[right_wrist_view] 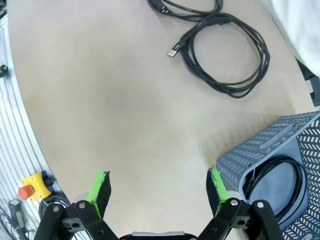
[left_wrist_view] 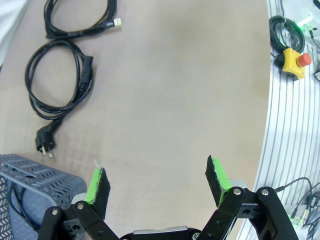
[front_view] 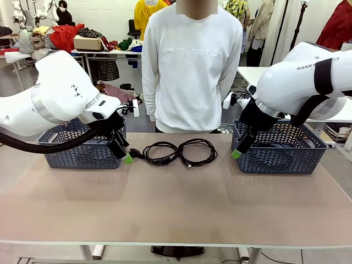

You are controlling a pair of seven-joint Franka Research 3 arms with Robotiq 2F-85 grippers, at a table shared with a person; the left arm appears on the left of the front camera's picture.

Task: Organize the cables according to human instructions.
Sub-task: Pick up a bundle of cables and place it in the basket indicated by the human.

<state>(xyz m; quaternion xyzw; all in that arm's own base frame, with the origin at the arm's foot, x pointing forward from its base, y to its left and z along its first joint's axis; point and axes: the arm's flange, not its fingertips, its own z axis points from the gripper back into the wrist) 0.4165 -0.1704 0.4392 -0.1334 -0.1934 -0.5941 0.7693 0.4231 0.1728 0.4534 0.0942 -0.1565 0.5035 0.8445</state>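
Far side of surface (front_view: 176,203): a person in a white sweatshirt (front_view: 190,66) stands at the middle, facing the robot.

Two cables lie flat on the surface, mid-table on the person's side, between the baskets. The plug-ended coil (left_wrist_view: 31,75) is the nearer one to the left basket (front_view: 82,157); its pronged plug (left_wrist_view: 44,143) trails off the loop toward that basket and lies on the bare surface just short of it. The USB-ended coil (right_wrist_view: 235,92) lies next to it on the side of the right basket (front_view: 275,159), its metal-tipped end pointing away from the person. In the front view the two loops sit side by side, edges meeting or nearly so.

A third cable, the coil in the right basket (right_wrist_view: 300,175), lies looped on the basket floor. A dark cord in the left basket (left_wrist_view: 15,202) shows through the rim; its shape is unclear.

Left claw (left_wrist_view: 156,167): spread wide, nothing between the green pads, above bare surface at the inner near corner of the left basket, close to the plug.

Right claw (right_wrist_view: 158,175): spread wide, holding nothing, above bare surface at the inner near corner of the right basket, apart from the USB-ended coil.
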